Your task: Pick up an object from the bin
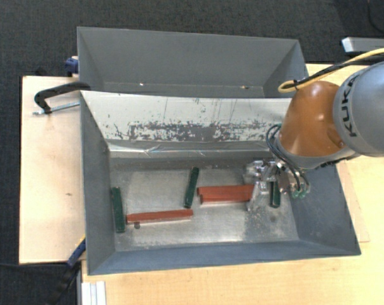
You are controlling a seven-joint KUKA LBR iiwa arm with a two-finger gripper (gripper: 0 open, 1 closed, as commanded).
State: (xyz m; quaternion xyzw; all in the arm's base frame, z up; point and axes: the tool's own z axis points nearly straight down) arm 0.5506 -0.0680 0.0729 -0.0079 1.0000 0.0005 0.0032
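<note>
The grey metal bin [96,189] holds a red-brown block [224,195] lying mid-floor, with a tilted green stick [191,187] touching its left end. Towards the front left, a long red-brown bar [159,216] lies with another green stick [117,210] along the left wall. The hand [262,186] is low at the block's right end; I cannot tell whether it is open or closed.

Dark green stick [117,210] lengthwise at far left, thin red-brown bar [159,216] just beside its lower end, another green stick [191,187] tilted mid-floor
</note>
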